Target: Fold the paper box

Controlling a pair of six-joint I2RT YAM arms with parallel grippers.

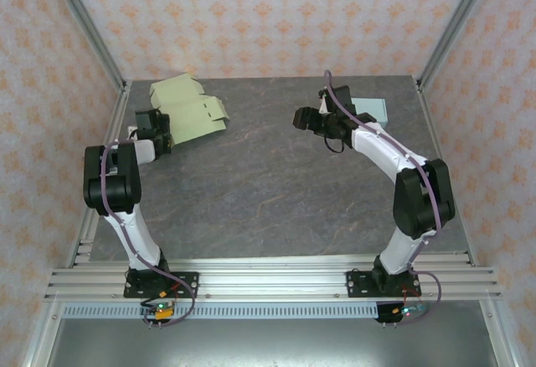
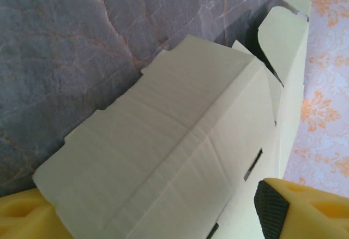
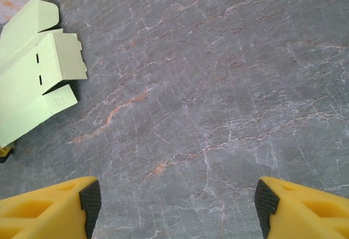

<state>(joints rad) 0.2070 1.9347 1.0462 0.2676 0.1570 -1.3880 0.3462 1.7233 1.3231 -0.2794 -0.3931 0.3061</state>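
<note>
The paper box is a pale green flat cut-out with flaps and slots, lying at the back left of the grey marbled table. My left gripper sits at its near left edge. In the left wrist view the box has a raised panel running between the two yellow fingers, and the gripper stands open around it; the right pad is over the cardboard, and the left finger is partly hidden behind the panel's edge. My right gripper hovers open over bare table, with the box far to its left.
A pale blue flat item lies at the back right, behind the right arm. Metal frame posts and patterned walls close in the table on three sides. The box's far end reaches close to the back left wall.
</note>
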